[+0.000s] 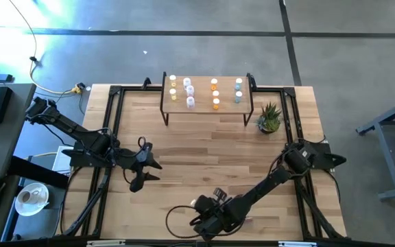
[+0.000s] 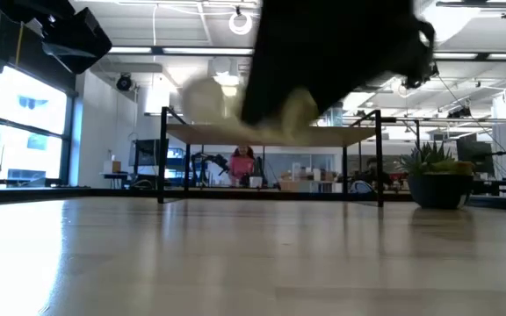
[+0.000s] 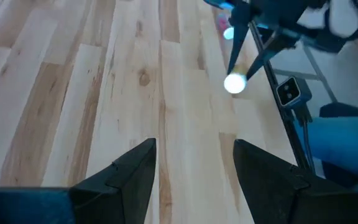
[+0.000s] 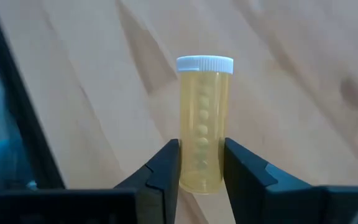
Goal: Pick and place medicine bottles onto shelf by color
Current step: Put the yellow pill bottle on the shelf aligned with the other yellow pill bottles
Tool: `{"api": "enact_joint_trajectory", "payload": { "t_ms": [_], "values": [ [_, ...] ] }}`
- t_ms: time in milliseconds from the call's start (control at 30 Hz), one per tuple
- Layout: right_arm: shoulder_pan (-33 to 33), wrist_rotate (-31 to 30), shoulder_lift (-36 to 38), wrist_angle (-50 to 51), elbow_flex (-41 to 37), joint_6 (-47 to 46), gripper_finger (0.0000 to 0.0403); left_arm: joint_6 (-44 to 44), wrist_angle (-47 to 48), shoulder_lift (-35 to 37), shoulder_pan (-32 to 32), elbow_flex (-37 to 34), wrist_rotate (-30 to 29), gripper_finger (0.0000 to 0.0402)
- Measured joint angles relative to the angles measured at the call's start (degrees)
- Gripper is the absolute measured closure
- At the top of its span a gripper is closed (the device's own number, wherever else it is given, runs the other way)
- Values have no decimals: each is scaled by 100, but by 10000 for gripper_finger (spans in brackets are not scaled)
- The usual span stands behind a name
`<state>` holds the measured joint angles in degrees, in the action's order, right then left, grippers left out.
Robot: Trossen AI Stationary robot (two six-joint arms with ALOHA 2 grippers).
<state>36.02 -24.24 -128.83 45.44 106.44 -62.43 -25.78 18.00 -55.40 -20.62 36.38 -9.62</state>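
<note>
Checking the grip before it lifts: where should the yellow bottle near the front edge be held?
Hold the yellow bottle on its straight lower body, below the white cap, from opposite sides. It is tilted over, and the right gripper fingers already pinch there; that looks sound.

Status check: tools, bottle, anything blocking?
Right tool shut on yellow bottle at table's near edge. Left tool open, empty. Shelf path looks unobstructed.

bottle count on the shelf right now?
10 on the shelf, grouped by color: two yellow bottles at its left end, then three white bottles, three orange bottles, two blue-grey bottles at its right end. One could be hidden.
</note>
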Motion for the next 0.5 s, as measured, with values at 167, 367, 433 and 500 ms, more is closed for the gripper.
{"api": "enact_joint_trajectory", "payload": {
  "t_ms": [167, 367, 433, 500],
  "values": [
    [-58, -599, 8, 216, 488, 549, 308, 368, -154, 0, 0, 0, 411, 197],
    [-283, -877, 13, 237, 900, 1272, 307, 750, -199, 0, 0, 2, 519, 187],
    [-387, -982, 13, 238, 1030, 1532, 307, 839, -199, 0, -2, 2, 439, 178],
    [-496, -1024, 14, 247, 1186, 1849, 307, 898, -199, 0, 0, 2, 323, 170]
  ]
}}
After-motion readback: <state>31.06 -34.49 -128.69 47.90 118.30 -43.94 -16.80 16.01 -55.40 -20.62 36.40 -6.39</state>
